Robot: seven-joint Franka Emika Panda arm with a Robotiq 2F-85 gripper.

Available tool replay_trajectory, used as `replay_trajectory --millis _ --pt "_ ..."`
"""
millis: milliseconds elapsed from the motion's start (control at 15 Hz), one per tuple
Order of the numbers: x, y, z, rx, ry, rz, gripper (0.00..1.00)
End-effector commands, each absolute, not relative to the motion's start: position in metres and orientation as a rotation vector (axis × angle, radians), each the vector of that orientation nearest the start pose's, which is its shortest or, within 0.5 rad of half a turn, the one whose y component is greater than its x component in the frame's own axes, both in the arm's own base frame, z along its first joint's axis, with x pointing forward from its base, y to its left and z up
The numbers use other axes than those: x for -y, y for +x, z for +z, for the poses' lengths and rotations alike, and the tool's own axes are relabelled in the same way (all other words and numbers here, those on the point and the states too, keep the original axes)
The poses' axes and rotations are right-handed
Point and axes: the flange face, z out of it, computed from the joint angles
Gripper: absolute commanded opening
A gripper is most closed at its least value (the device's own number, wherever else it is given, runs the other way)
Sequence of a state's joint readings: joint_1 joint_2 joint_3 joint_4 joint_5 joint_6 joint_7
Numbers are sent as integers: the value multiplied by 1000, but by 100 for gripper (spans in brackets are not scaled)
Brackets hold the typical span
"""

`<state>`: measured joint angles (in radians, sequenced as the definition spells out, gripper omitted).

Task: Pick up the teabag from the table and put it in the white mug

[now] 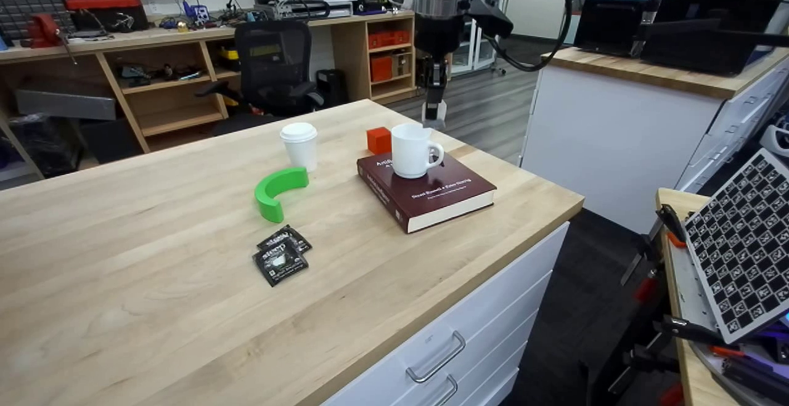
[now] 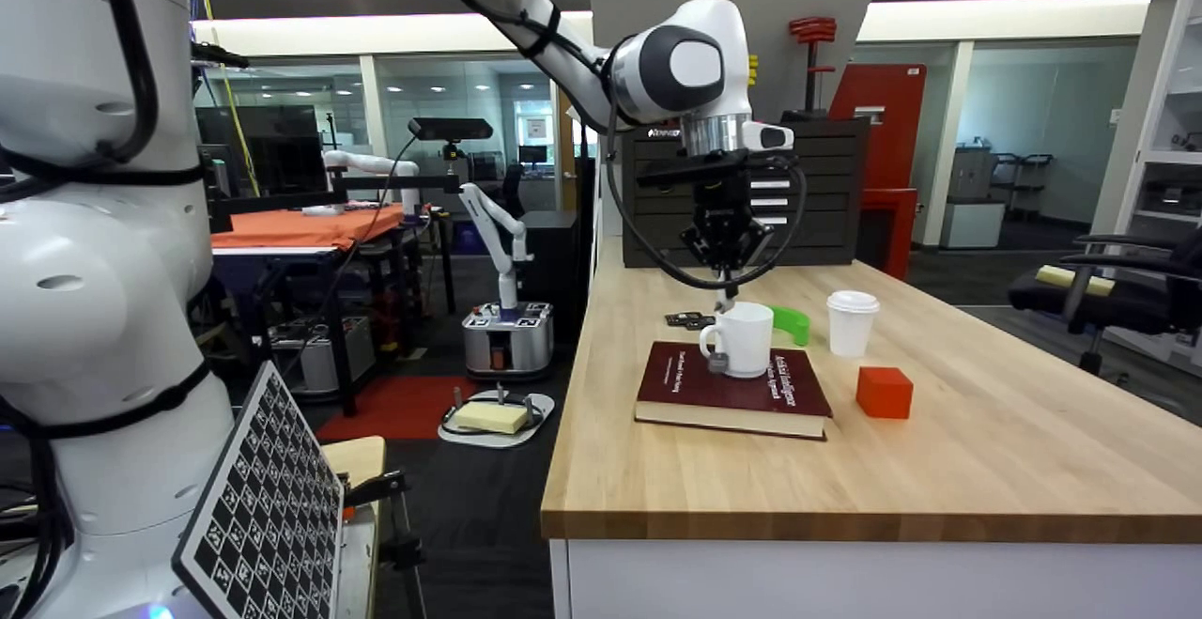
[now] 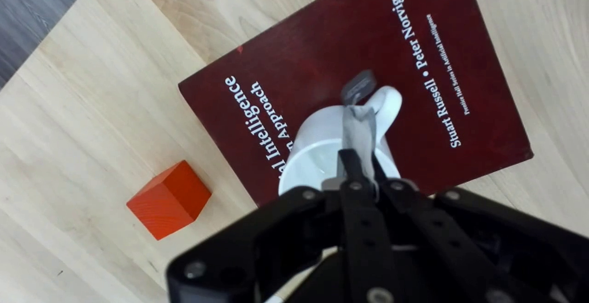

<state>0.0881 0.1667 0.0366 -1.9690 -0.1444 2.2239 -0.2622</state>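
My gripper [image 3: 362, 160] is shut on the teabag [image 3: 358, 130], a limp whitish pouch hanging from the fingertips. Its small dark grey tag [image 3: 360, 87] hangs below it near the mug handle. The white mug [image 3: 320, 126] stands upright on a dark red book, and the teabag overlaps its rim and handle side in the wrist view. In an exterior view the gripper [image 1: 436, 79] and teabag [image 1: 433, 111] are above and beyond the mug [image 1: 408, 152]. In an exterior view the tag [image 2: 717, 363] shows in front of the mug [image 2: 748, 342], outside it. The table [image 1: 172, 258] is light wood.
The book [image 1: 450, 187] bears the mug. An orange-red cube [image 1: 379, 140] stands beside the book. A lidded white paper cup [image 1: 300, 147], a green curved piece [image 1: 271, 193] and black tea packets [image 1: 281, 258] are on the table. The table edge runs near the book.
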Motion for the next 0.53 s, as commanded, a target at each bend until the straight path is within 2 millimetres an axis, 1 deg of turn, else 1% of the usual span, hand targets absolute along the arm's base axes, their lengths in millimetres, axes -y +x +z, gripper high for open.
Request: replay_trajectory --millis 0,333,467 --pt "-66 594 398 750 -3169 -123 3" --pt "-69 605 413 775 -3171 -199 3" --pt "-69 608 415 780 -3172 -214 3"
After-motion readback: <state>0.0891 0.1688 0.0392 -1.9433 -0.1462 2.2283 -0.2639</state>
